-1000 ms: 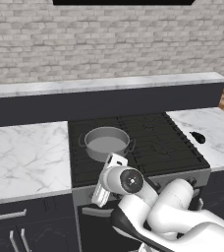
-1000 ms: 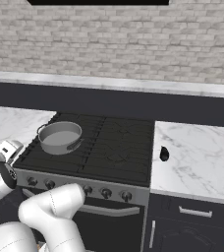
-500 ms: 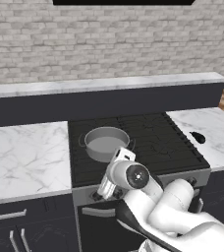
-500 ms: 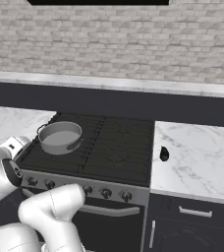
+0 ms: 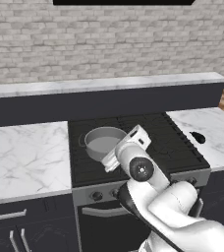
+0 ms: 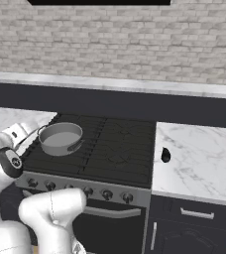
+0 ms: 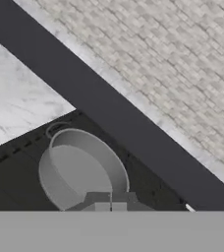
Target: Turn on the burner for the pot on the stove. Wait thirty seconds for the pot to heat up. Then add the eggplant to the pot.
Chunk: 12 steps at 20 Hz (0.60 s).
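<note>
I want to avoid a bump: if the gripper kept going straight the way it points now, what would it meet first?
Probably the pot: in the hand view it lies dead ahead of the shut gripper, near rim closest. Depth is hard to judge.

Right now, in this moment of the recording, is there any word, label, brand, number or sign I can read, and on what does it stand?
None: no readable text in any view.
Stove: the knobs on its front strip carry no marks that can be made out.
Pot: plain grey metal, no brand.
Brick wall and marble counters: bare of writing.
</note>
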Available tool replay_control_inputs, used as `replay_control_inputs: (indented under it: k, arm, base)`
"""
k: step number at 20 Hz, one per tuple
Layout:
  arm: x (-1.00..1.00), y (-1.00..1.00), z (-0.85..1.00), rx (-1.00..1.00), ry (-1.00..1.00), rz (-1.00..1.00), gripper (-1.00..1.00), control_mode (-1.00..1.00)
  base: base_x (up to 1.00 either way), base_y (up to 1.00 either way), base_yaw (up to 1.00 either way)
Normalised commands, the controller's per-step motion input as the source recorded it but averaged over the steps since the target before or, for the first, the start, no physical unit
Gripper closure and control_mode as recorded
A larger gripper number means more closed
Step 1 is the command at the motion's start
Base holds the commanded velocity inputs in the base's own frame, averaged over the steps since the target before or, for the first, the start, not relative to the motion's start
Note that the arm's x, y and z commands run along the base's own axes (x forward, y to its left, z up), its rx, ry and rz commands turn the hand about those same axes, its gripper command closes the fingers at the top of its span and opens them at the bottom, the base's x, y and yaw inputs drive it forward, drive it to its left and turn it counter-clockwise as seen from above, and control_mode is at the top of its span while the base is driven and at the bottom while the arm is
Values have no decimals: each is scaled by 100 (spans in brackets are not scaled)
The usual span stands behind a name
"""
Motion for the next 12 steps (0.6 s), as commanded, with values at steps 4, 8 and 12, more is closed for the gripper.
replay_control_inputs:
  k: [4, 8, 12]
  arm:
    - [30, -86, 14, 25, 43, -23, 100, -100]
    - [19, -99, 45, 55, 40, -8, 100, -100]
    - [18, -97, 95, 22, 36, -8, 100, -100]
  base:
    - [0, 0, 0]
    - [0, 0, 0]
    - [0, 0, 0]
